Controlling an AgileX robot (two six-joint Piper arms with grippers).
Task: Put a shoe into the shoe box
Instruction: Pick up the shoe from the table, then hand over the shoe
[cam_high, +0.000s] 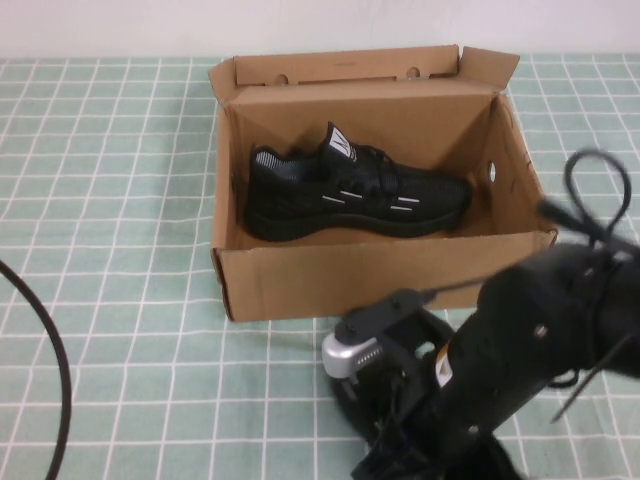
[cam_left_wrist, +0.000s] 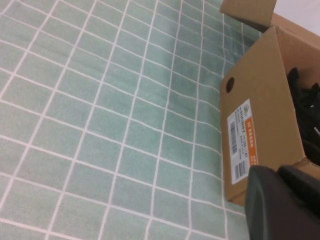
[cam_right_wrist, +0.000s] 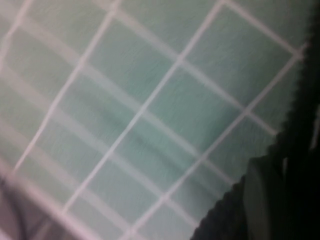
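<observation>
High view: black knit-mesh sneaker (cam_high: 355, 193) lies inside open brown cardboard shoe box (cam_high: 380, 280); right gripper (cam_high: 385, 400) low before it, grip indeterminate; left gripper (cam_left_wrist: 282, 202) beside the box, likewise.

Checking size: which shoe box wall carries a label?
The end wall beside the left gripper, with a white-and-orange barcode label. The right gripper hangs low before the front wall.
</observation>
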